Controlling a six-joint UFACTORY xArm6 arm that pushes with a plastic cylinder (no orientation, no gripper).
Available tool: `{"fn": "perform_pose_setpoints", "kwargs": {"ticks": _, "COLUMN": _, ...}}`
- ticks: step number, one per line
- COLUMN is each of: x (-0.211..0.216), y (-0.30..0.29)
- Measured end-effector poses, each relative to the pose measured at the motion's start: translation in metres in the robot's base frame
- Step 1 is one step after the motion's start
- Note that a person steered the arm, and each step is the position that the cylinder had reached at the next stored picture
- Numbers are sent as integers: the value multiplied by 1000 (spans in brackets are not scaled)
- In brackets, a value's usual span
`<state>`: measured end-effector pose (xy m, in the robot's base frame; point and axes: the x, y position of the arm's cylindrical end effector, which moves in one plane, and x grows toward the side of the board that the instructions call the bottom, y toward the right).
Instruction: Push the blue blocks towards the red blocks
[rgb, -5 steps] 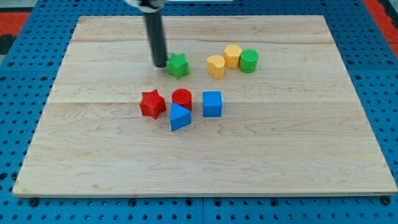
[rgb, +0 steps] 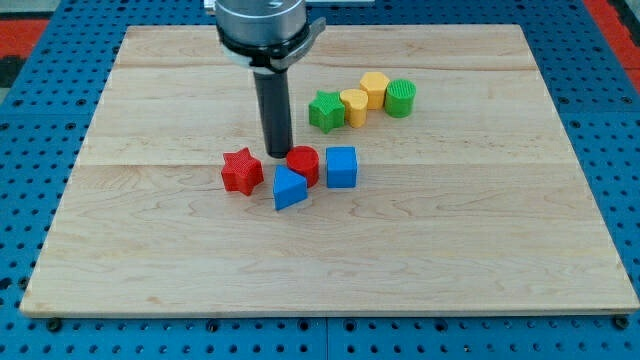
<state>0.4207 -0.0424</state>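
My tip (rgb: 278, 154) has moved across beside the red cylinder (rgb: 302, 163); the green star (rgb: 325, 110) now touches the yellow blocks (rgb: 353, 106); no hand is fitted.

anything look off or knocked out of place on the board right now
The green star has been shifted against the yellow blocks. My tip sits just left of the red cylinder, between it and the red star. The blue blocks rest flat beside the cylinder; nothing is tipped or damaged.
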Motion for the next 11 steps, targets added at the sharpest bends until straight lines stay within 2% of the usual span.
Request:
{"fn": "perform_pose_setpoints", "kwargs": {"ticks": 1, "x": 0, "y": 10}}
{"fn": "perform_pose_setpoints", "kwargs": {"ticks": 3, "x": -6, "y": 116}}
{"fn": "perform_pose_setpoints", "kwargs": {"ticks": 4, "x": 30, "y": 101}}
{"fn": "perform_pose_setpoints", "kwargs": {"ticks": 5, "x": 40, "y": 41}}
{"fn": "perform_pose_setpoints", "kwargs": {"ticks": 6, "x": 38, "y": 40}}
{"fn": "perform_pose_setpoints", "kwargs": {"ticks": 7, "x": -4, "y": 108}}
{"fn": "perform_pose_setpoints", "kwargs": {"ticks": 8, "x": -7, "y": 115}}
{"fn": "perform_pose_setpoints", "kwargs": {"ticks": 9, "x": -2, "y": 105}}
{"fn": "perform_pose_setpoints", "kwargs": {"ticks": 10, "x": -5, "y": 25}}
{"fn": "perform_pose_setpoints", "kwargs": {"ticks": 11, "x": -5, "y": -22}}
